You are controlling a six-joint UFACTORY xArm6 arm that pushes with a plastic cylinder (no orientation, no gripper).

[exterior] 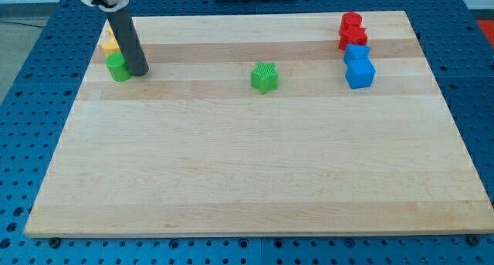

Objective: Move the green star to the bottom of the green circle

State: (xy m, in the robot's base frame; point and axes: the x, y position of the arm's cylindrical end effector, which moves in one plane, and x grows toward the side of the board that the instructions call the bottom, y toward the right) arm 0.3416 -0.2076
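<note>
No brand, label or writing can be read anywhere. The counter (255, 180) is a pale board of wooden strips that fills most of the view, and it rests on a blue perforated base plate (23, 87) that shows on all sides. At the view's top a dark fixture is cut off by the frame edge and cannot be made out. The dark rod (128, 42) comes down from the view's top left, its upper mount cropped, and my tip (139, 73) rests on the board just right of the green circle (118, 67), touching or nearly touching it. There is no gripper, only this rod. A yellow block (110, 42) sits just above the green circle, partly hidden behind the rod, so its shape is unclear. At the view's top right two red blocks (352, 31) huddle together, and two blue blocks (358, 66) sit directly below them. The green star (264, 77) stands alone near the board's upper middle, well apart to the right of the green circle and my tip.
</note>
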